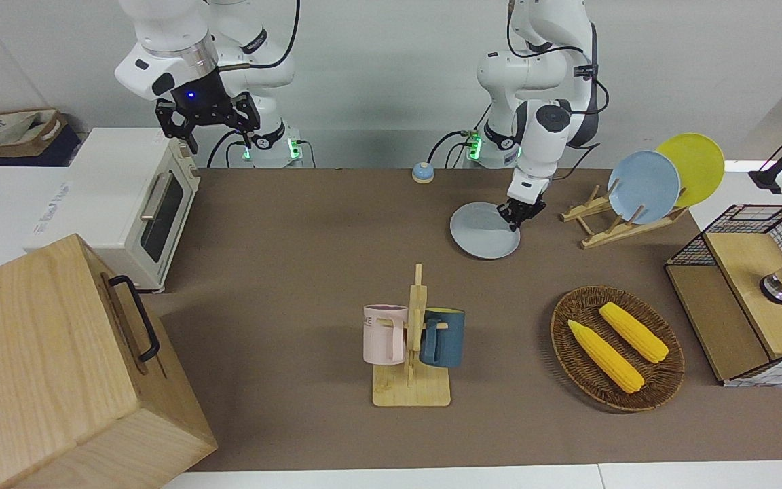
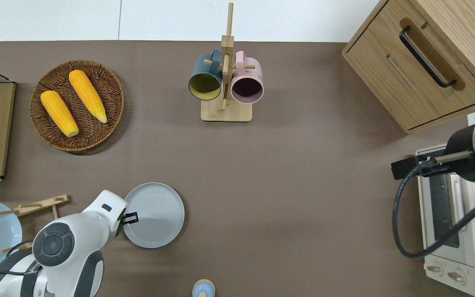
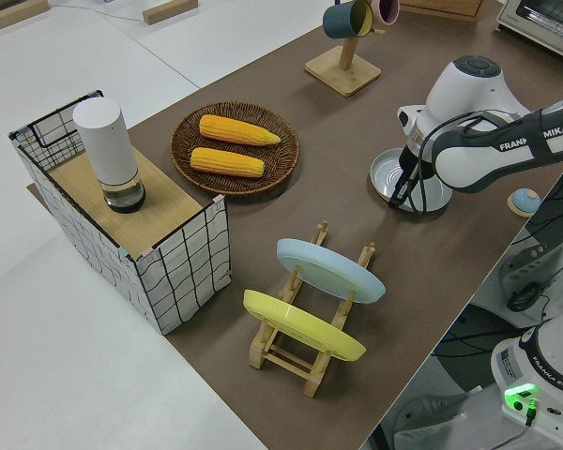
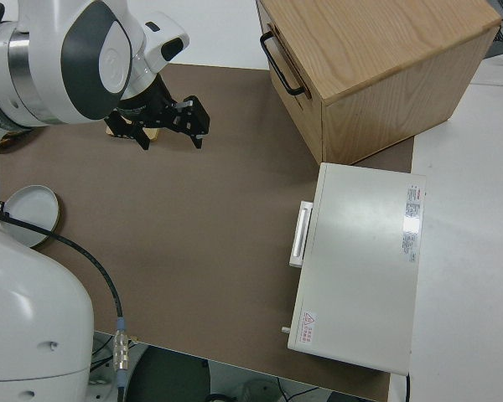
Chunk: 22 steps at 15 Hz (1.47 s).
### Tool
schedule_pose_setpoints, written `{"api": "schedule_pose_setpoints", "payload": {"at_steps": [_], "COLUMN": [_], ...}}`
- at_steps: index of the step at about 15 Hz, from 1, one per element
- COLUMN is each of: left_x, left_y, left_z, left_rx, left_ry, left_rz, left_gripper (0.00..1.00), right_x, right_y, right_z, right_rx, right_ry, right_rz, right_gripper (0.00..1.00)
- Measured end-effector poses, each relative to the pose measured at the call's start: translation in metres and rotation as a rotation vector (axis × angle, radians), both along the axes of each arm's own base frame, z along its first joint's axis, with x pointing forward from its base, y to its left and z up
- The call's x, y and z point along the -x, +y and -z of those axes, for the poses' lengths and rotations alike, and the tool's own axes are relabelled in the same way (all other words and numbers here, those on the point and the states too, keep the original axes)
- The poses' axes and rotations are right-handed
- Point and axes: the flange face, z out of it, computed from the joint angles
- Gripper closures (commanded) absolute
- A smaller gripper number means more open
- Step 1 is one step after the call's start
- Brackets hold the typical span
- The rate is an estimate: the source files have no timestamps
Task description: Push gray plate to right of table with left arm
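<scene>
Overhead, front and left side views show the left end effector (image 2: pixel 130 217) over the gray plate (image 2: pixel 157 216) rim, fingers closed on it.

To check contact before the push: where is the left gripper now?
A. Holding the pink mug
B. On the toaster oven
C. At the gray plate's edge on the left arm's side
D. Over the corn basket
C. In the overhead view the left gripper sits at the rim of the gray plate, on the side toward the left arm's end of the table.
</scene>
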Motion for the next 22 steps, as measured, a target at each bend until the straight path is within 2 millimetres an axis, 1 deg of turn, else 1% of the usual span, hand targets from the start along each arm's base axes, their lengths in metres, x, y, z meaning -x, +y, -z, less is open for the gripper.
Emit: {"api": "schedule_pose_setpoints", "payload": {"at_steps": [9,11,12,14,17,22], "left_x": [0.000,0.000,0.001,0.003,0.006,0.013], "left_y": [0.000,0.000,-0.004,-0.020,-0.055,-0.129], "left_z": [0.000,0.000,0.000,-0.001,0.000,0.000], "left_rx": [0.001,0.004,0.005,0.010,0.024,0.053], "left_ry": [0.000,0.000,0.000,-0.006,-0.015,-0.012], "left_rz": [-0.002,-0.032,-0.053,-0.100,-0.157,-0.227], "left_gripper": [1.00,1.00,1.00,1.00,1.00,1.00], "right_x": [0.000,0.000,0.000,0.000,0.000,0.000], "right_y": [0.000,0.000,0.000,0.000,0.000,0.000], "right_z": [0.000,0.000,0.000,0.000,0.000,0.000], "right_rx": [0.000,0.000,0.000,0.000,0.000,0.000], "right_ry": [0.000,0.000,0.000,0.000,0.000,0.000], "right_rz": [0.000,0.000,0.000,0.000,0.000,0.000], "right_gripper": [0.017,0.017,0.017,0.017,0.017,0.017]}}
